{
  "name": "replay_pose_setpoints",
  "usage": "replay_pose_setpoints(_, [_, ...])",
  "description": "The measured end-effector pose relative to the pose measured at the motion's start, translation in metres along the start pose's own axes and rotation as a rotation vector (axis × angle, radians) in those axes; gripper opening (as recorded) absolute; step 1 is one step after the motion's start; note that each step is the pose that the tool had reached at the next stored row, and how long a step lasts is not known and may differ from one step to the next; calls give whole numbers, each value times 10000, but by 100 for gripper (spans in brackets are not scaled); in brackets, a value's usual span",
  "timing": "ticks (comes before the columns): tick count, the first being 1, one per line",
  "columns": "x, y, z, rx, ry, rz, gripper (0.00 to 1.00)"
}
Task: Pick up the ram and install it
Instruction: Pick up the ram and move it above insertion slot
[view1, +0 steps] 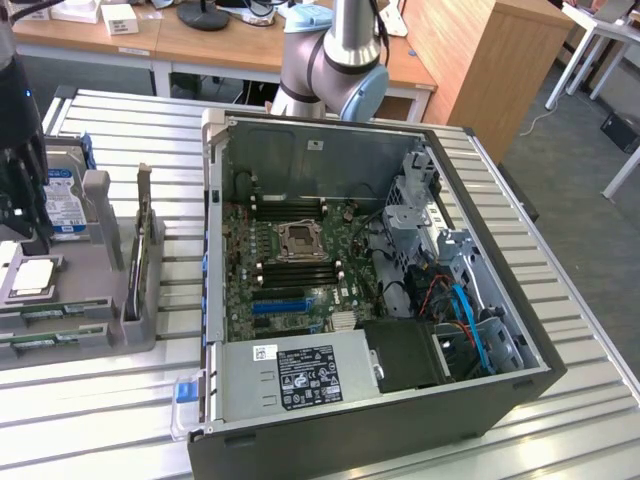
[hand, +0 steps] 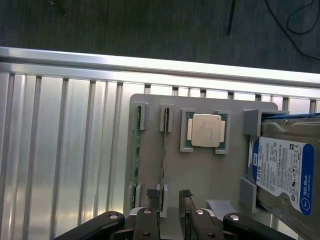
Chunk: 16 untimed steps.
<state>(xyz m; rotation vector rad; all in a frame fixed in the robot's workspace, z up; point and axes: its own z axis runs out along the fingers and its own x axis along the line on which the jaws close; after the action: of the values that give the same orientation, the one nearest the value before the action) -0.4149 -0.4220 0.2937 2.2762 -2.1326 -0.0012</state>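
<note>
Two rams, thin green sticks, stand on edge in a grey holder tray (hand: 220, 170): one (hand: 136, 155) near the tray's side, the other (hand: 163, 160) beside it. In the exterior view they lie at the tray's near end (view1: 50, 314). My gripper (hand: 169, 196) hovers over the tray, open, its dark fingertips (hand: 151, 194) either side of the second stick's end and holding nothing. The exterior view has the gripper (view1: 28, 238) at its far left, above the tray. The open computer case (view1: 480, 400) shows the motherboard (view1: 290, 262) with dark memory slots (view1: 296, 268).
A square silver processor chip (hand: 206, 130) and a blue-labelled hard drive (hand: 282, 172) also sit in the tray. A grey upright bracket (view1: 140, 250) stands on the tray's side toward the case. The slatted metal table (view1: 90, 400) carries everything. The arm's base (view1: 335, 70) rises behind the case.
</note>
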Motion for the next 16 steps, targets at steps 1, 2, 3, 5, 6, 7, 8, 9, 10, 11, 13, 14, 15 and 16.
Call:
replay_pose_setpoints(1, [0,0,18,0,0,0,30])
replay_pose_setpoints(2, [0,-1,36,0,0,0,30])
replay_pose_setpoints(3, [-1,-1,54,0,0,0,30])
replay_pose_setpoints(5, [-1,-1,90,0,0,0,30])
replay_pose_setpoints(6, [-1,-2,107,-1,1,0,30])
replay_pose_setpoints(7, [-2,-2,125,-1,1,0,30])
replay_pose_setpoints(8, [-2,-2,142,-1,1,0,30])
replay_pose_setpoints(9, [-2,-2,156,-1,1,0,30])
replay_pose_setpoints(10, [-2,-3,164,0,0,0,30])
replay_pose_setpoints(11, [-2,-2,164,-3,1,0,30])
replay_pose_setpoints(13, [-2,-2,164,-3,1,0,30])
replay_pose_setpoints(14, [-2,-3,164,-2,1,0,30])
replay_pose_setpoints(15, [1,-2,166,0,0,2,30])
replay_pose_setpoints(16, [11,-1,167,2,0,1,30])
